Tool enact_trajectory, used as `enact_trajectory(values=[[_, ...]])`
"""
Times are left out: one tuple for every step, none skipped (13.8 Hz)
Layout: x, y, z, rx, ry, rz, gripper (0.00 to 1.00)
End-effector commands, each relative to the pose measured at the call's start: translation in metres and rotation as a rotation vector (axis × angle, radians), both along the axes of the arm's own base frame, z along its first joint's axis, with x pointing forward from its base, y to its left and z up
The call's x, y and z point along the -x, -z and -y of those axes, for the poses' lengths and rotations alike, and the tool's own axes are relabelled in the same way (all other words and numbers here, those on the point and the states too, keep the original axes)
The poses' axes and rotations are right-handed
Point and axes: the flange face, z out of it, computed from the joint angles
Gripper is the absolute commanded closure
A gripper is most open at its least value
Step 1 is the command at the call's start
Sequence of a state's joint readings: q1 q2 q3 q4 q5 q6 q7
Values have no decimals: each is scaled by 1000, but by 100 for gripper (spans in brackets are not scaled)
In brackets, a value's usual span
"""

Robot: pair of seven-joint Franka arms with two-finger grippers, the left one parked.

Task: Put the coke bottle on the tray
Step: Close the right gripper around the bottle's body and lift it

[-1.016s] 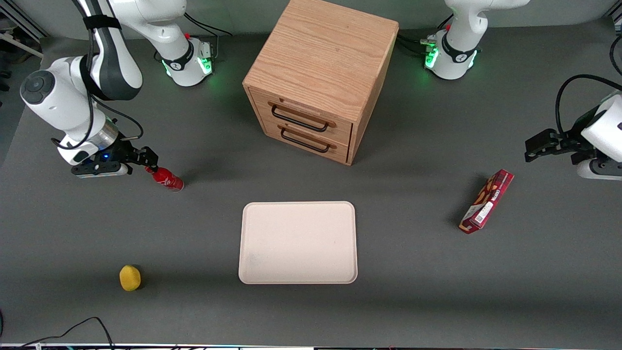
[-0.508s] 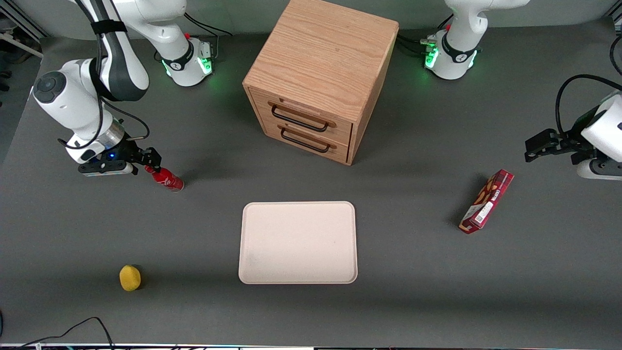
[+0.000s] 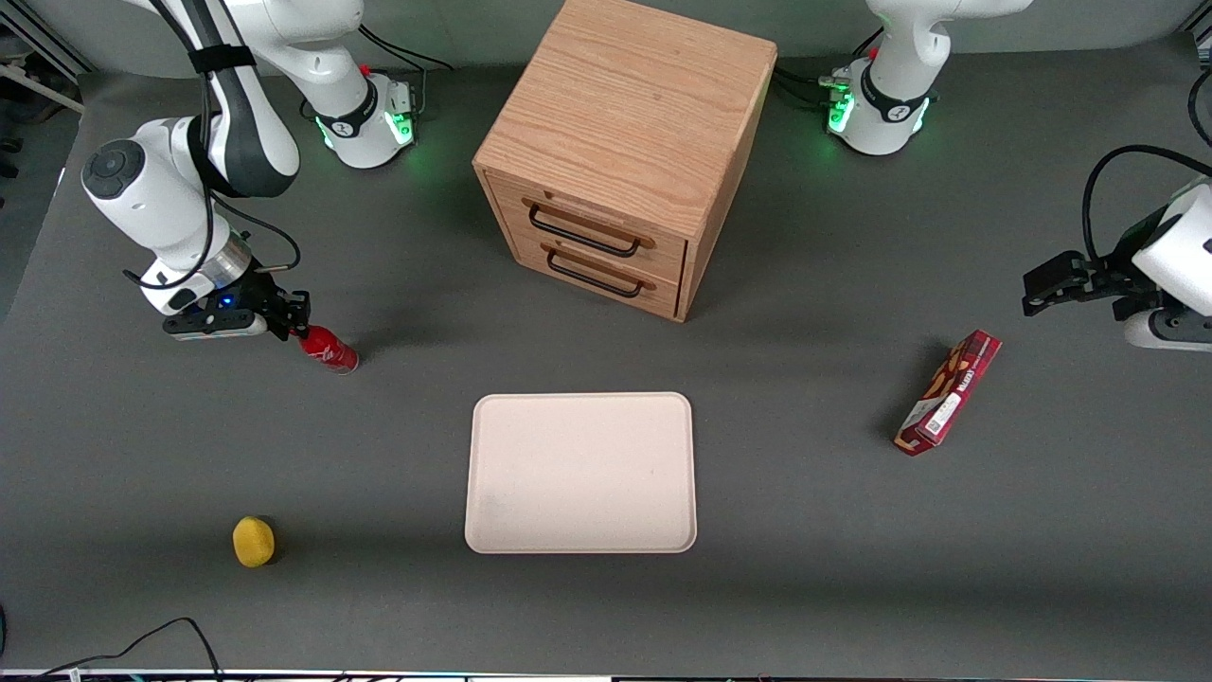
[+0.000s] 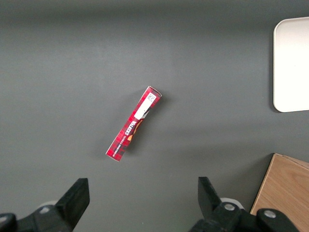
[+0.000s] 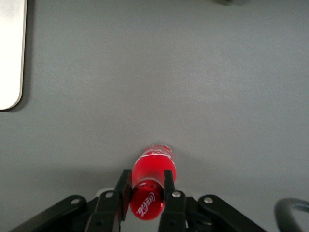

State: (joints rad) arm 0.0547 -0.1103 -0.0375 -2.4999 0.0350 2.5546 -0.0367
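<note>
The right arm's gripper (image 3: 295, 327) has come lower and closer in over the last second, sliding down from the cap toward the neck of the coke bottle (image 3: 328, 349). In the right wrist view the two fingers (image 5: 122, 186) now flank the top of the bottle (image 5: 150, 186), one on each side and touching or all but touching it, so the jaws read as clenched on the coke bottle, or at the very point of clenching. The bottle itself has not shifted: it stands on the table (image 3: 852, 568) where it stood a second ago, its base just below and ahead of the jaws.

That suggests the reach is over and the grasp is being made; the lift has not yet begun.

The tray (image 3: 580, 472) lies well apart from the jaws, toward the parked arm's end of the table and nearer the front camera, with nothing on it. Its rounded corner (image 5: 9, 53) shows in the right wrist view, ahead of the jaws and off to one side.

The wooden drawer cabinet (image 3: 620, 156) stands farther from the front camera than the tray. A yellow lemon (image 3: 253, 541) sits nearer the front camera than the jaws, and a red snack box (image 3: 949, 392) lies far toward the parked arm's end. None of them appears to block the way to the tray.
</note>
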Motion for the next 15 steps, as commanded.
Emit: enact_trajectory(values=[[4,-3,3,-2,-22,20,79],[5,-2,3,-3,-22,17,85],[4,-3,2,-3,-22,14,89],[3,-8,-1,-6,-22,15,91],[0,-16,-5,-8,-22,16,93],[-7,-29,-16,-7,-44,10,93],[-16,-42,-23,-9,-43,-5,93],[-27,-58,-27,-13,-32,-11,94],[-40,-73,-37,-15,-37,-19,94],[-54,-88,-51,-19,-33,-31,95],[-70,-101,-64,-24,-20,-57,95],[-86,-114,-79,-28,-22,-74,95],[-103,-123,-96,-38,-15,-83,95],[-117,-130,-114,-50,4,-87,95],[-131,-133,-133,-63,13,-84,95]])
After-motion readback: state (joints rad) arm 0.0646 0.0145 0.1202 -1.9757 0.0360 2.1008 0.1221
